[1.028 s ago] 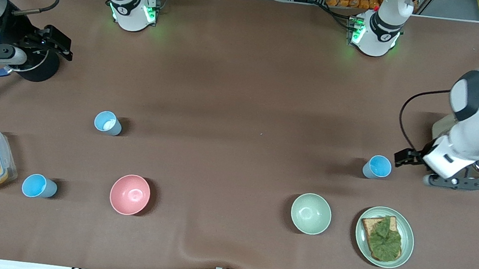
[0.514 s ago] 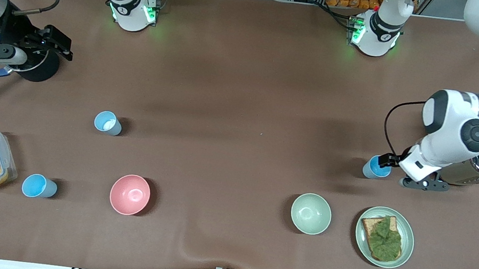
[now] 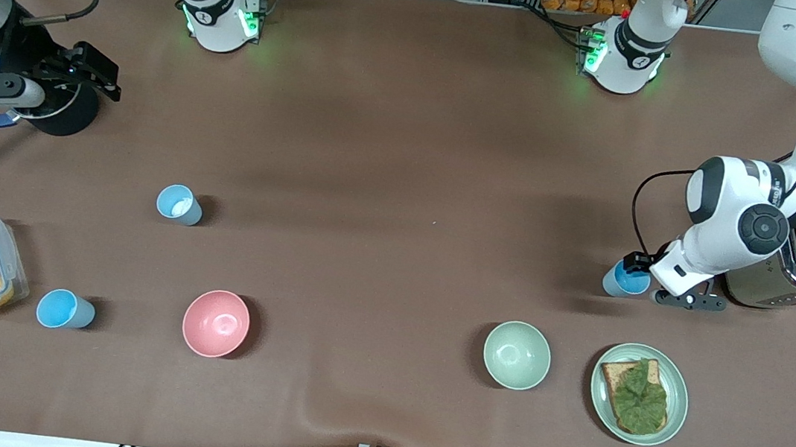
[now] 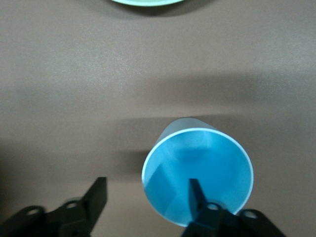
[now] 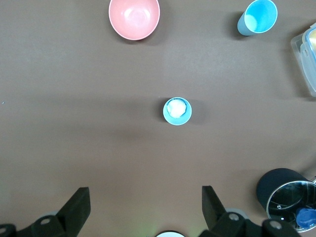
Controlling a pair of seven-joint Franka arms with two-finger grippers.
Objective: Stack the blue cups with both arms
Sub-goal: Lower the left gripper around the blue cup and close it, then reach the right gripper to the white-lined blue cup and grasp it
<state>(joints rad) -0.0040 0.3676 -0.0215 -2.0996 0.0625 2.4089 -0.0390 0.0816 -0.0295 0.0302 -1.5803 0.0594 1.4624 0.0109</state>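
- Toward the left arm's end of the table, the left gripper (image 3: 634, 265) is at a blue cup (image 3: 625, 279), and its wrist hides part of the rim in the front view.
- The left wrist view shows the fingers spread, one finger (image 4: 196, 195) inside the cup (image 4: 197, 176) and the other outside its wall; neither visibly presses it.
- At 6 o'clock from this cup sits a plate (image 3: 676, 383) of toast.
- Over the table's edge toward its own end, the right gripper (image 5: 143, 210) waits with fingers wide, partly cut off in the front view.
- A whitish-inside cup (image 3: 178, 204) stands well apart from a third cup (image 3: 63, 310), which is at 9 o'clock from the pink bowl (image 3: 216, 323).
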